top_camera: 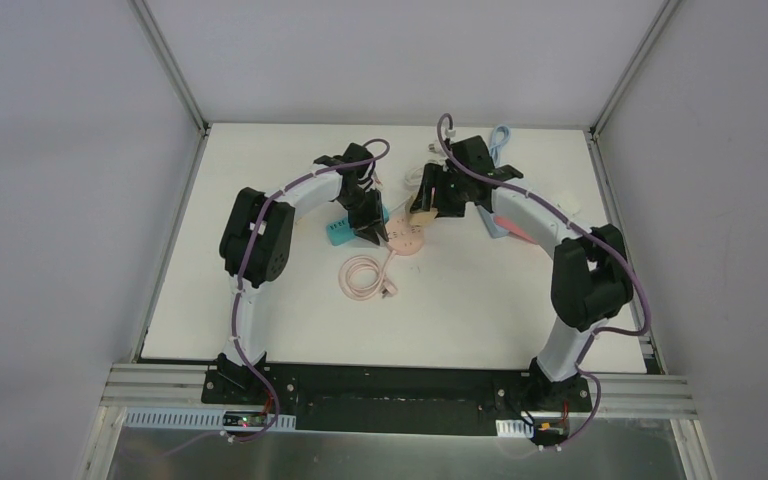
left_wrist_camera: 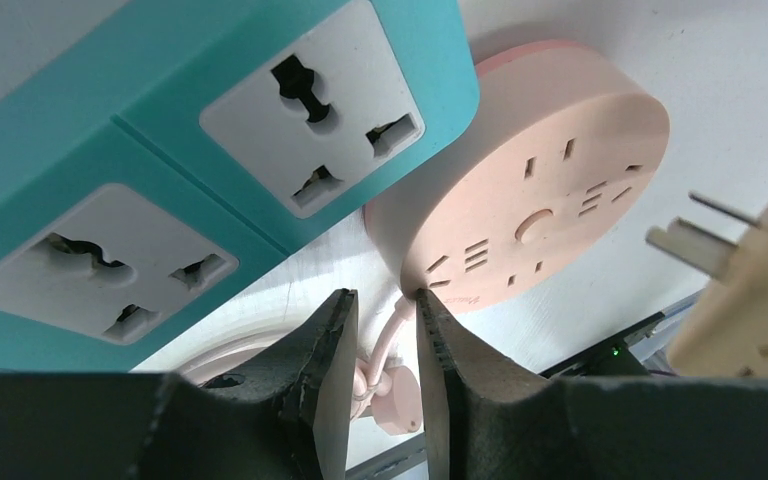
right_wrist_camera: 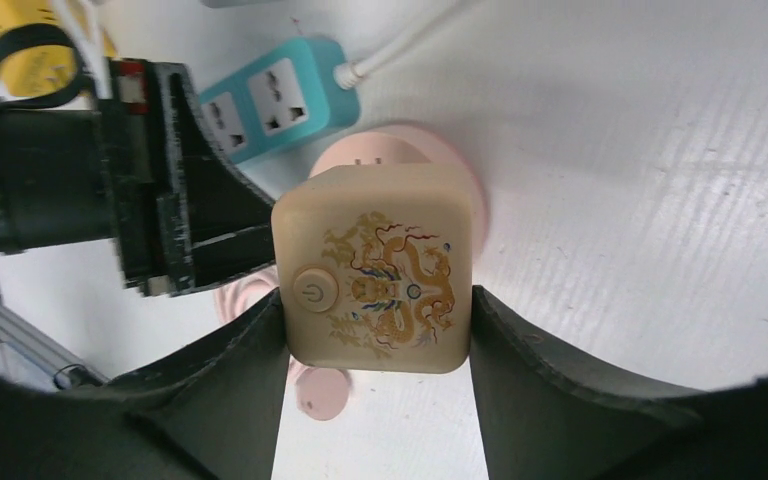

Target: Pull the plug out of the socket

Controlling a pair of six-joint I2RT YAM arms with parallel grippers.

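Observation:
The beige cube plug (right_wrist_camera: 375,270), with a gold dragon print and a power button, is clamped between my right gripper's (right_wrist_camera: 378,305) jaws. It hangs clear above the round pink socket (right_wrist_camera: 360,155), and its bare prongs show in the left wrist view (left_wrist_camera: 695,240). From above, the plug (top_camera: 422,213) sits up and to the right of the socket (top_camera: 407,240). My left gripper (left_wrist_camera: 387,300) is tip-down at the near edge of the socket (left_wrist_camera: 540,200). Its jaws stand a narrow gap apart and the socket's pink cable lies beyond their tips, not between them.
A teal power strip (top_camera: 342,230) lies just left of the socket, with its white cord (right_wrist_camera: 400,40) running to the back. The socket's pink cable is coiled (top_camera: 362,275) in front and ends in a round pink plug (left_wrist_camera: 395,400). Blue and red items (top_camera: 508,225) lie under the right arm.

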